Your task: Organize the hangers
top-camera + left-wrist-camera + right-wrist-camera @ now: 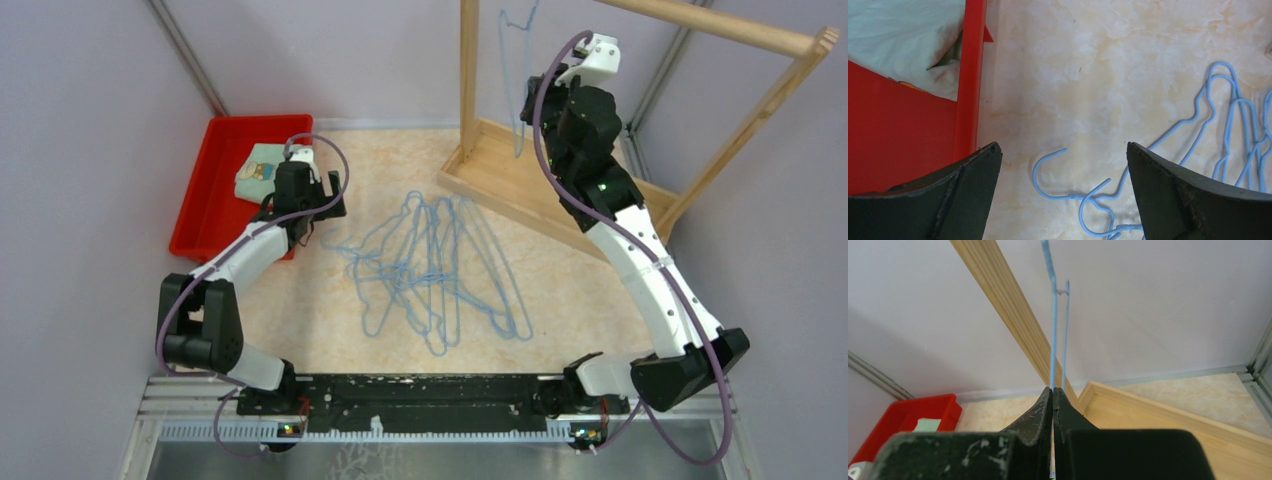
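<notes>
Several light-blue wire hangers (432,265) lie tangled in a pile on the table's middle. My left gripper (305,222) hovers open and empty above the pile's left edge, next to the red tray. In the left wrist view two hanger hooks (1050,175) lie on the table between its spread fingers (973,175). My right gripper (540,98) is raised at the wooden rack and shut on one hanger (517,85), which hangs upright beside the rack's post. In the right wrist view the wire (1053,330) rises straight out of the closed gripper (1053,389).
A wooden clothes rack stands at the back right, with a post (468,80), a top rail (720,27) and a base tray (510,185). A red tray (200,215) holding folded cloth (265,165) sits at the back left. Walls close in the left, back and right sides.
</notes>
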`<state>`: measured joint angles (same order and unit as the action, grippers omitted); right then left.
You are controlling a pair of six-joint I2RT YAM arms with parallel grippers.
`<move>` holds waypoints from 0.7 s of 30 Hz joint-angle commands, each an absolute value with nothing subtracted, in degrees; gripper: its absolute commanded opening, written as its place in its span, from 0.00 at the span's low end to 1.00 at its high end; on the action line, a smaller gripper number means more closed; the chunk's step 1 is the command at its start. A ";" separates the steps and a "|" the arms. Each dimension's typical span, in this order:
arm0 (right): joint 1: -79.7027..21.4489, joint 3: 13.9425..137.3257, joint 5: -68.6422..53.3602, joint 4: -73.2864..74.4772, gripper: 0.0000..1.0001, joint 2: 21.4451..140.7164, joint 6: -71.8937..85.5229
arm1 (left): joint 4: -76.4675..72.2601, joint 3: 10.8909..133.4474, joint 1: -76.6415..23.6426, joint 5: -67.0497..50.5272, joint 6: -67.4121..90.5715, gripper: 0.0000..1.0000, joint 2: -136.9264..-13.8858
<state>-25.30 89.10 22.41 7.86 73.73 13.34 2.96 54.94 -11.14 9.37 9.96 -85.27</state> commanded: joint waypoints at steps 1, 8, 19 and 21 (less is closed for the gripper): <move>-24.89 89.62 19.45 3.22 0.00 75.95 15.59 | 2.06 53.63 -10.91 11.10 8.37 1.00 -83.03; -24.92 91.35 17.23 2.34 0.00 79.84 15.84 | 2.54 53.26 -10.14 11.79 7.68 1.00 -81.93; -24.88 93.15 16.19 4.32 0.35 81.82 15.20 | 2.38 53.85 -9.76 12.02 7.51 1.00 -82.90; -24.83 94.41 14.32 6.65 0.55 82.03 14.19 | 2.36 54.19 -9.67 12.14 7.72 1.00 -83.28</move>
